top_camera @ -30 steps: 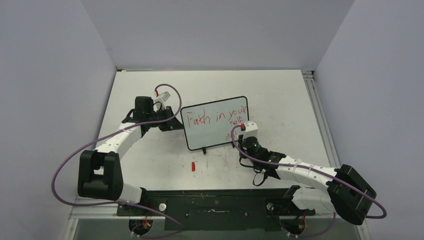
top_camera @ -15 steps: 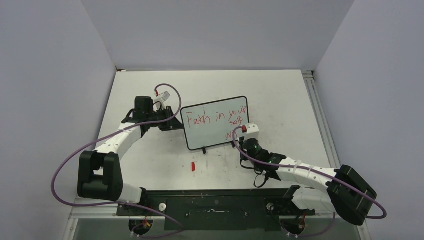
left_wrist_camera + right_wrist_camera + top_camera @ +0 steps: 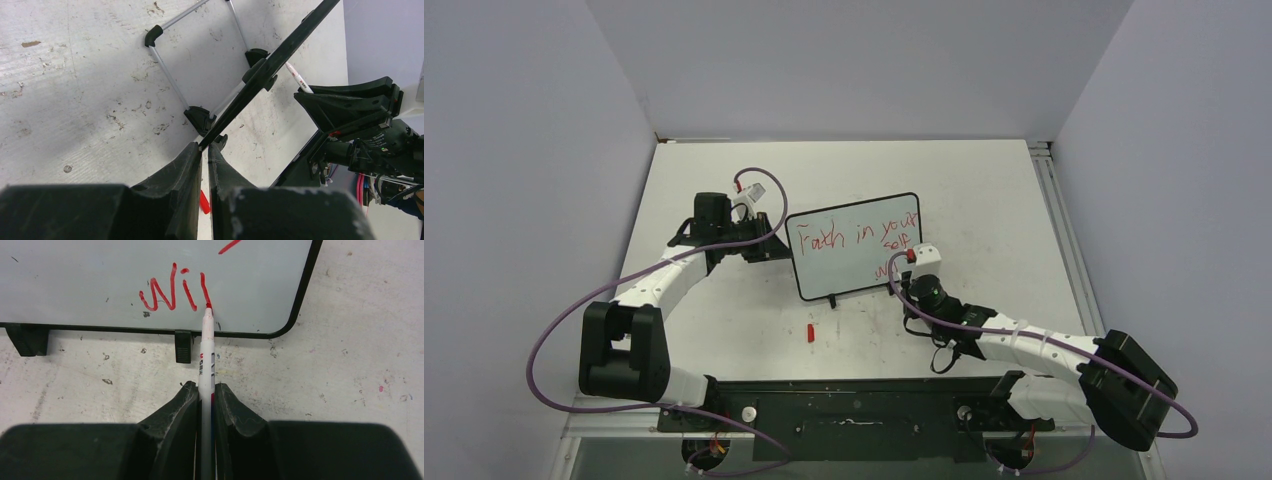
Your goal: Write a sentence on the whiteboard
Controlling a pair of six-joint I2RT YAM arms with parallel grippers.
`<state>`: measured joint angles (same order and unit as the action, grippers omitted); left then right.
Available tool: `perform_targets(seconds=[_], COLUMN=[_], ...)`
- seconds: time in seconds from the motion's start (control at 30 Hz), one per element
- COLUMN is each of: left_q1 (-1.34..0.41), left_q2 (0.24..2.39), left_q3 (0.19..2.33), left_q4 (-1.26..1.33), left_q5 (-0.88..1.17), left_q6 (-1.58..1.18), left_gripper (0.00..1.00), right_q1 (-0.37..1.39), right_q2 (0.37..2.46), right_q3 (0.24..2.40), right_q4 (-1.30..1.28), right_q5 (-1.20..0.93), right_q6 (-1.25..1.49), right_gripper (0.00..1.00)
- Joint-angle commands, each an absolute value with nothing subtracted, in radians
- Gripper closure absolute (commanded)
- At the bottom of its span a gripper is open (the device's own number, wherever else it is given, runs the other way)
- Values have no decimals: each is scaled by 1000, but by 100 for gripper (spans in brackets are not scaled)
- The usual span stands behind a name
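Observation:
The whiteboard (image 3: 849, 262) stands propped on its black feet mid-table. Its red sentence (image 3: 856, 233) reads about "Faith in your self", with "Wi" and one more stroke (image 3: 172, 292) at the lower right. My left gripper (image 3: 776, 248) is shut on the board's left edge; the left wrist view shows the jaws (image 3: 205, 146) pinching the black frame (image 3: 270, 70). My right gripper (image 3: 911, 272), also in the right wrist view (image 3: 205, 387), is shut on a white marker (image 3: 206, 360). Its red tip touches the board at the end of the last stroke.
A red marker cap (image 3: 811, 332) lies on the table in front of the board and shows between the left fingers (image 3: 204, 202). The board's metal stand (image 3: 165, 75) reaches out behind it. A black rail (image 3: 844, 405) runs along the near edge.
The right wrist dipped slightly, then came back up at the board's lower right corner. The left arm and the board have not moved.

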<state>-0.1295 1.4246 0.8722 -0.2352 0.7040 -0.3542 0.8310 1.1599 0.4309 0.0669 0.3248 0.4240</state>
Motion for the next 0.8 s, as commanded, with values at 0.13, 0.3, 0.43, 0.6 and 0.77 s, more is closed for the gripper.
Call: perform_targets(seconds=[0.13,0.3,0.43,0.6,0.77], left_q1=[-131,-131,-131,-132,-131], left_q2=[1397,1397,1396,1397,1395], left_q3=[905,905,905,905,905], left_q4=[-210,-209,-212,-212,-212], left_q5=[701,698,699,699,699], left_q6=[-337,-336,-336,-336,-336], left_gripper=[91,91,91,91,91], right_q1=[825,814,805,796,788], right_q2=[1164,1175,1174,1157,1145], right_q3=[498,498,500,496,485], right_q4=[133,136,133,122,112], right_q5=[347,358,366,375,371], right_q6=[392,386,386,388,394], right_gripper=[95,95,95,95,95])
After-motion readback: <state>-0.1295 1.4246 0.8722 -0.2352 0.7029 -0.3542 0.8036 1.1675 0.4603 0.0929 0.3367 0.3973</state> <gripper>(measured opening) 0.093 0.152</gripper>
